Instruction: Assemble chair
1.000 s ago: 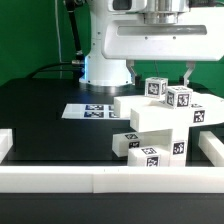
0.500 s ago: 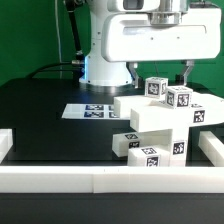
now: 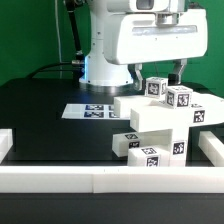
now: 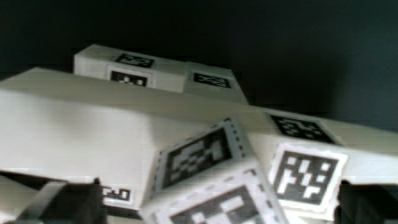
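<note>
Exterior view shows the white Panda arm [image 3: 150,38] filling the upper middle and upper right of the frame, its base standing at the back of the black tabletop [image 3: 50,125]. Both dark fingers of the gripper [image 3: 178,72] show clearly, below the wrist housing at the upper right, just above the rear tagged blocks; the fingers are parted, and nothing visible sits between them.

The partly built chair [image 3: 160,120] sits at the centre right of the frame: a stepped stack of chunky white parts, with two tagged cube-like blocks on top, a wide flat panel below them, and smaller tagged pieces at the lower front. The marker board [image 3: 92,110] lies flat on the tabletop at the centre left, just beside the chair. Long white border rails [image 3: 100,180] run along the bottom of the frame and up both sides.

Wrist view looks closely at the chair [image 4: 107,120]: a broad white panel, a tagged block behind it, and large tilted tags in the lower right. The fingers show as dim blurs in the lower left and lower right.
</note>
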Robot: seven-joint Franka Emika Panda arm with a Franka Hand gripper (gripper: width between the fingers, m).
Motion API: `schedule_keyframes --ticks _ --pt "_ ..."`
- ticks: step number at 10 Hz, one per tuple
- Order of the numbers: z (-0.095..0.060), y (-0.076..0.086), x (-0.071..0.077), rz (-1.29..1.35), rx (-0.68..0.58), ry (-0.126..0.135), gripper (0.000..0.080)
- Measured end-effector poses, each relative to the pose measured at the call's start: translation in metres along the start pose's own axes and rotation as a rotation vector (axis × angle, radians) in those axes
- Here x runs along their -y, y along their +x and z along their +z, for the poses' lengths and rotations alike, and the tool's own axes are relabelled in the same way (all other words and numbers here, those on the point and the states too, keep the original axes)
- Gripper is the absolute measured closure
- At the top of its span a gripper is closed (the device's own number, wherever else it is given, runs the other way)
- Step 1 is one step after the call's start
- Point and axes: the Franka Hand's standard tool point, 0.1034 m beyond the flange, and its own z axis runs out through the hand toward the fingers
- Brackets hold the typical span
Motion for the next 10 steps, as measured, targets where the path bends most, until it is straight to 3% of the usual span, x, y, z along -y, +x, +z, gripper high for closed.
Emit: schedule_keyframes --ticks 1,2,3,5,8,10 --pt "0.0 -0.0001 -0.0001 -0.008 0.0 0.0 0.015" --pt "0.0 -0.0001 -0.0001 -0.005 0.0 0.0 0.0272" --pt "0.0 -0.0001 -0.0002 -0.004 0.0 0.0 0.0272" --pt "0.0 -0.0002 -0.0004 0.002 0.0 0.0 0.0514" --pt "0.0 -0.0002 -0.0005 0.018 0.0 0.0 0.0512" --pt "0.0 -0.0001 -0.0004 0.165 -0.001 0.002 0.0512"
